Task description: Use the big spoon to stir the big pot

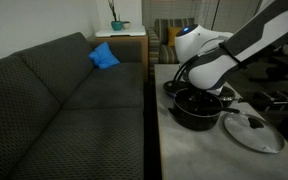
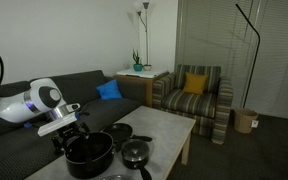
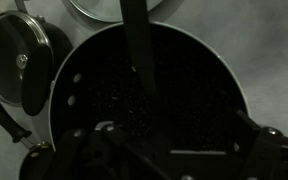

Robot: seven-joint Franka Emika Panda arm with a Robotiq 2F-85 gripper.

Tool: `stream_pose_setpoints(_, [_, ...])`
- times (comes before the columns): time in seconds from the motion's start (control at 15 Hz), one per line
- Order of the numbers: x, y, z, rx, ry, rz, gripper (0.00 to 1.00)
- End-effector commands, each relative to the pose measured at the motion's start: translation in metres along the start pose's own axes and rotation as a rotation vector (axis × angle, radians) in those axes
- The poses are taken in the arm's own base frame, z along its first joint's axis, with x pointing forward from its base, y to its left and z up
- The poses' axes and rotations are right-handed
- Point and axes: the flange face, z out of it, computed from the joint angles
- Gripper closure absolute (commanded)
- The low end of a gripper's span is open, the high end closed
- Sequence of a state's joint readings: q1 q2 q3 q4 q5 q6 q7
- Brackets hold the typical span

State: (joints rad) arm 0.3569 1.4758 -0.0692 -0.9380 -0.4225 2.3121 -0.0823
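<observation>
The big pot (image 3: 84, 90) fills the wrist view; it is wide, black and dark inside. It also shows on the table in both exterior views (image 1: 196, 110) (image 2: 89, 153). The big spoon (image 3: 137, 45) is a long dark strip that runs from the top edge over the pot's far rim down into the middle of the pot. My gripper (image 3: 169, 140) hangs just above the pot's inside, with its dark fingers spread wide at the bottom of the wrist view and nothing between them. It shows over the pot in both exterior views (image 1: 189, 93) (image 2: 72, 136).
A round glass lid (image 1: 252, 131) lies on the table beside the pot and shows in the wrist view (image 3: 109, 8). A smaller lidded black pan (image 3: 19, 60) stands close by. Two smaller pans (image 2: 136, 153) (image 2: 119, 133) stand beside the pot. A dark sofa (image 1: 64, 100) borders the table.
</observation>
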Motion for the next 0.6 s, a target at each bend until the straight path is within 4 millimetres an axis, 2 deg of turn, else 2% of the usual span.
stream_pose_setpoints(0.0, [-0.036, 0.019, 0.014, 0.027, -0.030, 0.002, 0.00])
stream_pose_setpoints(0.07, [-0.048, 0.022, 0.016, 0.007, -0.127, 0.066, 0.00])
stream_pose_setpoints(0.13, [-0.015, 0.006, 0.011, 0.002, -0.041, 0.018, 0.00])
stream_pose_setpoints(0.2, [-0.022, 0.010, 0.017, 0.002, -0.057, 0.029, 0.00])
stream_pose_setpoints(0.33, [-0.021, 0.012, 0.017, 0.003, -0.051, 0.032, 0.00])
stream_pose_setpoints(0.4, [-0.007, -0.003, 0.022, -0.001, -0.037, 0.027, 0.00])
stream_pose_setpoints(0.47, [-0.003, -0.002, 0.016, -0.011, -0.031, 0.022, 0.00])
stream_pose_setpoints(0.53, [-0.004, 0.001, 0.003, -0.031, -0.014, 0.019, 0.00])
